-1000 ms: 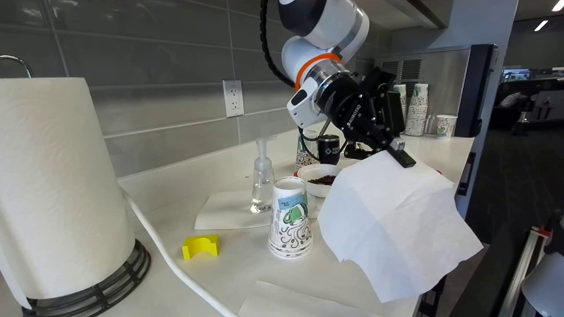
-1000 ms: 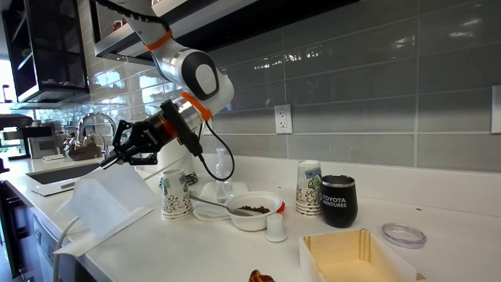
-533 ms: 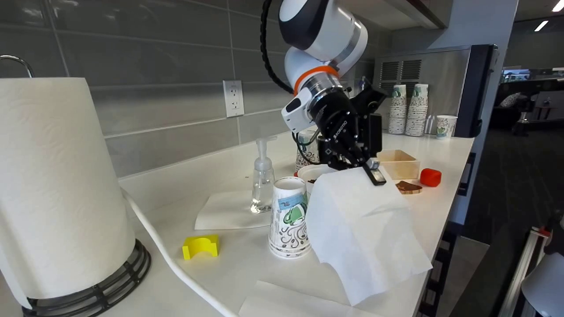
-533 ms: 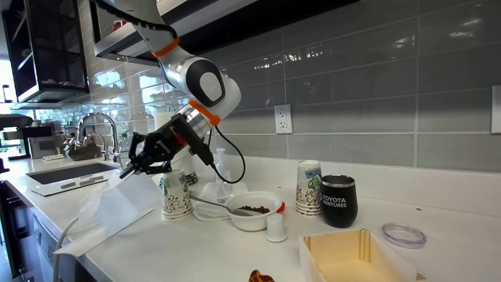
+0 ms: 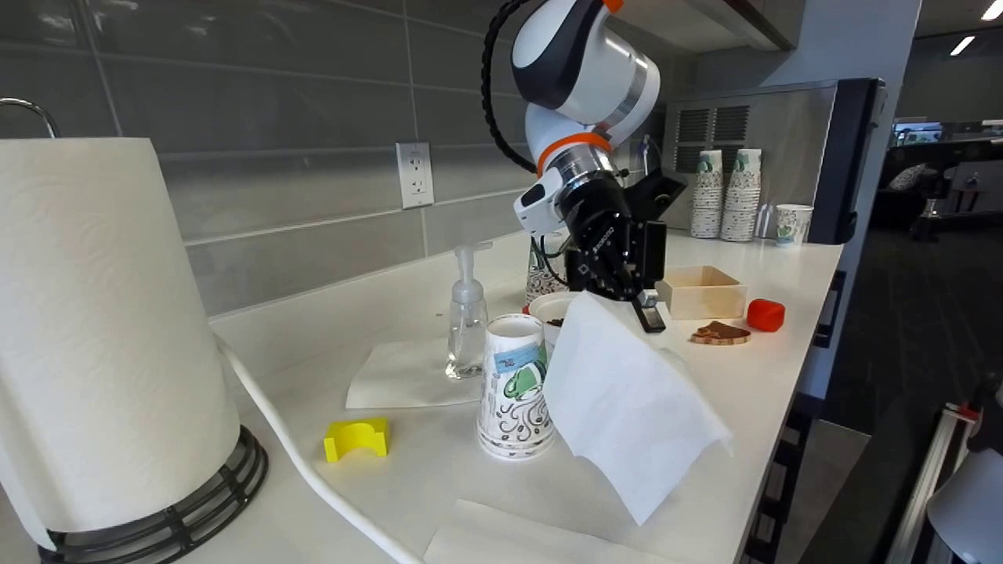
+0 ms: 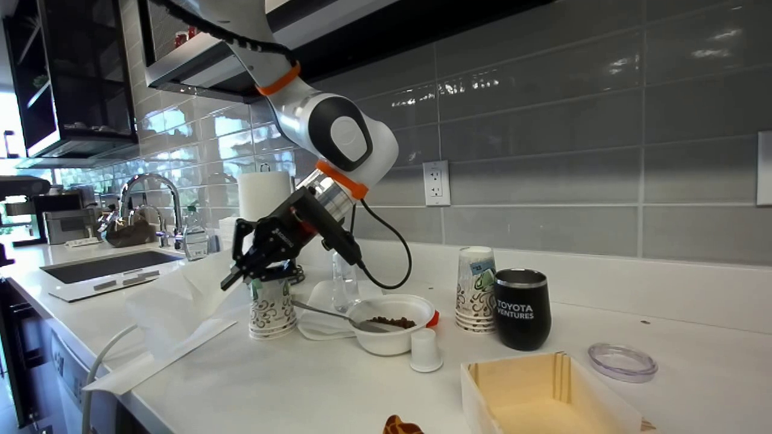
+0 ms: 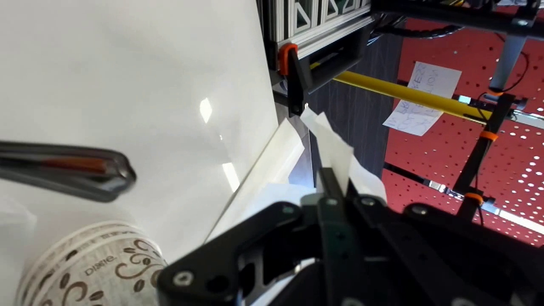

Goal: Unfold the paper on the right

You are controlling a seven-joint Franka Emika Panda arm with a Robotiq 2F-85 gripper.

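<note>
A thin white paper [image 5: 627,407] hangs from my gripper [image 5: 649,313] above the counter, creased and with its lower corners dangling. In an exterior view the paper [image 6: 172,307] droops over another flat white sheet [image 6: 148,371] at the counter's front edge. My gripper [image 6: 232,278] is shut on the paper's upper part. In the wrist view the fingers [image 7: 338,182] are close together with a strip of paper [image 7: 329,140] sticking out between them. How far the paper is folded within the grip cannot be told.
A stack of paper cups [image 5: 517,392] stands right beside the hanging paper. Behind it are a white bowl [image 6: 389,343] with a spoon, a soap bottle [image 5: 466,321] on another sheet, and a black tumbler [image 6: 522,313]. A white cord [image 5: 298,454] crosses the counter by the paper-towel roll [image 5: 110,337].
My gripper has moved inward from the counter's front edge and lower, carrying the paper with it. The paper was spread wider before and now hangs narrower, its top corner sticking up beside the fingers.
</note>
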